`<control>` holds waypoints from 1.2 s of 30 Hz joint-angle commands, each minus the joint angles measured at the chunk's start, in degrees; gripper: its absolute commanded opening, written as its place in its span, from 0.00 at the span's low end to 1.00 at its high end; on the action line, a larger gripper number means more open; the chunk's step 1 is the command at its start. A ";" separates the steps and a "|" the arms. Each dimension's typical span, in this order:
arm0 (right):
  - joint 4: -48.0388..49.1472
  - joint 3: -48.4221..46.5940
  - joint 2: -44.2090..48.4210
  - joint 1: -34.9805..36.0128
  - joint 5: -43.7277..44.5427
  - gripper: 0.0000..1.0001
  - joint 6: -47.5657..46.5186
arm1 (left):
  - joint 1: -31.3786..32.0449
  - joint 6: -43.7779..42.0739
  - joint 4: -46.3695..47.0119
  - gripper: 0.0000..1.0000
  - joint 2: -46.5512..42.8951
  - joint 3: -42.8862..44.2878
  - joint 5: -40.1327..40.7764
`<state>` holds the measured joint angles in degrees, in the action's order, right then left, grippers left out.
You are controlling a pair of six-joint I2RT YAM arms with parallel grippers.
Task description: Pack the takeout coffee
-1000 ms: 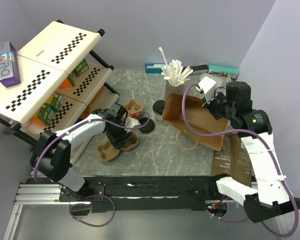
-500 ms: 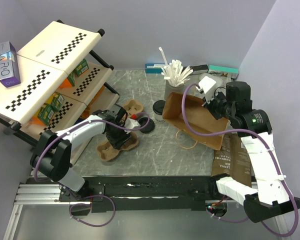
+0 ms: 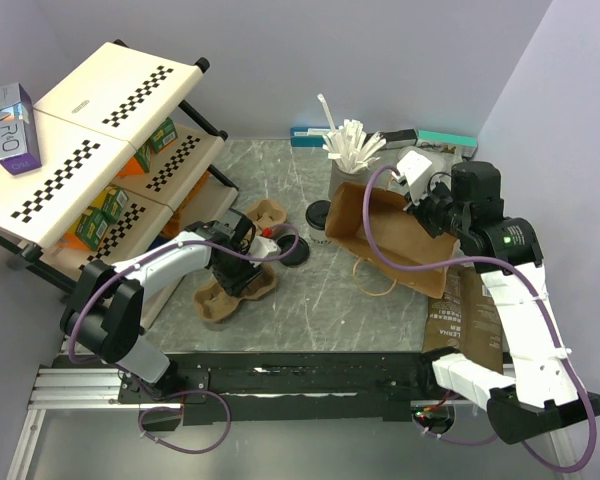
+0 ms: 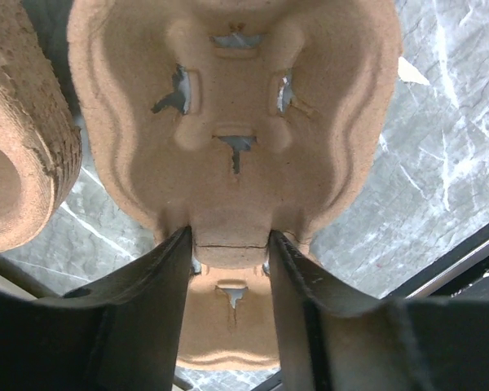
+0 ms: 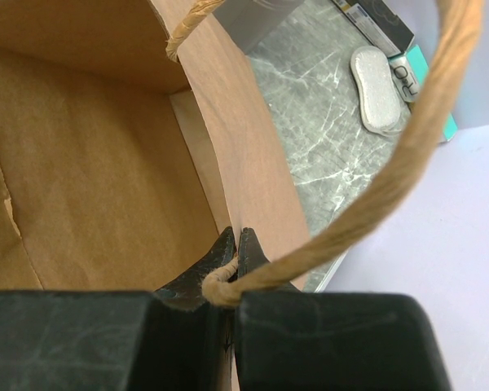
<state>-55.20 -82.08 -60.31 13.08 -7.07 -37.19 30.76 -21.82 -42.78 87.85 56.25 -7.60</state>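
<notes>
Two arms stretched forward — left jaws clamp the pulp carrier [image 4: 228, 147], right jaws pinch the paper bag [image 5: 81, 179] wall

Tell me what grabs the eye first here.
The open brown paper bag at right centre, its wall pinched by the right gripper. Next, the left gripper clamped across the narrow waist of the pulp cup carrier, left of centre. The checkerboard-striped white shelf fills the far left.
</notes>
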 commanded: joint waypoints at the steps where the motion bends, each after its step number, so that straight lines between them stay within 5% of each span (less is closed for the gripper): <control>1: 2.11 -1.76 -0.33 -0.25 0.48 0.00 0.45 | -0.18 1.34 1.04 0.44 -0.93 -0.79 1.09; 17: -0.43 -1.41 -0.59 -0.25 -0.23 0.00 0.63 | -0.18 -1.73 -4.41 0.18 -12.17 -5.18 -5.67; 21: -3.50 -2.38 -0.25 -0.25 -1.28 0.00 0.63 | -0.18 -3.58 -7.22 0.01 -16.65 -2.73 -10.42; 27: -6.94 -1.15 1.43 -0.25 -3.65 0.00 1.33 | -0.18 -7.96 -10.74 0.01 -23.77 5.88 -16.22; 30: -8.77 -2.46 1.08 -0.16 -4.79 0.00 2.21 | -0.18 -4.99 -6.96 0.01 -26.06 10.00 -13.59; 36: -9.57 -3.08 2.04 -0.16 -5.50 0.00 2.82 | -0.09 -2.45 5.49 0.01 -27.12 19.15 -20.95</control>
<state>-62.54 -82.63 -59.83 13.08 -11.29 -36.32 30.72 -26.63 -48.49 61.89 70.74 -22.39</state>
